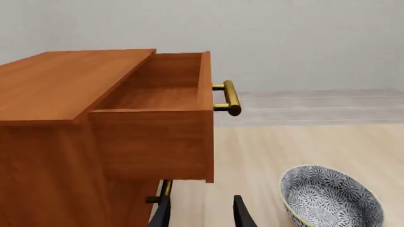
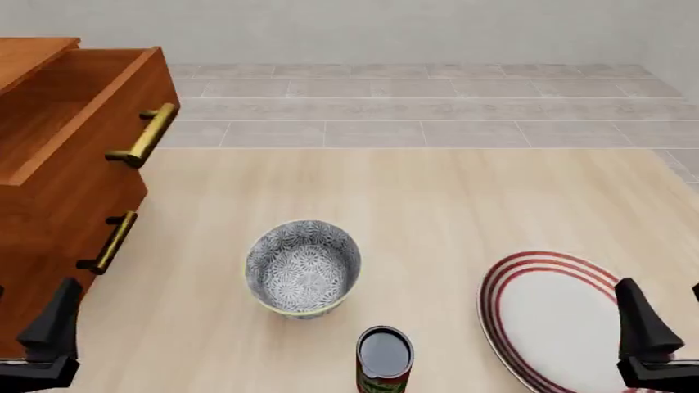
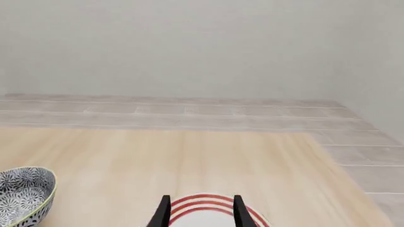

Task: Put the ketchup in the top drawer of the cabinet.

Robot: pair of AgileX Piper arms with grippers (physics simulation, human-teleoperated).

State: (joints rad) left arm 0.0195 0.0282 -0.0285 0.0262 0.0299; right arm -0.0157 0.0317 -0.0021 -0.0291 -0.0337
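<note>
The front camera sits high on the arms' side, looking forward and down over the table point(image 2: 459, 205), wide enough to take in cabinet point(image 2: 44, 237), bowl point(image 2: 303, 266) and plate point(image 2: 552, 319). The left wrist camera rides low, close to the cabinet point(image 1: 57, 156), facing the open top drawer point(image 1: 158, 118). The right wrist camera looks low across the plate point(image 3: 202, 210) toward the far wall. Both wrist views share the bowl point(image 1: 331, 198) point(image 3: 24, 191).

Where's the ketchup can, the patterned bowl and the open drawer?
ketchup point(image 2: 384, 352), front view, dark metal top.
bowl point(image 2: 303, 266), front view, patterned inside.
top drawer point(image 1: 151, 97), left wrist view, bare floor inside.
</note>
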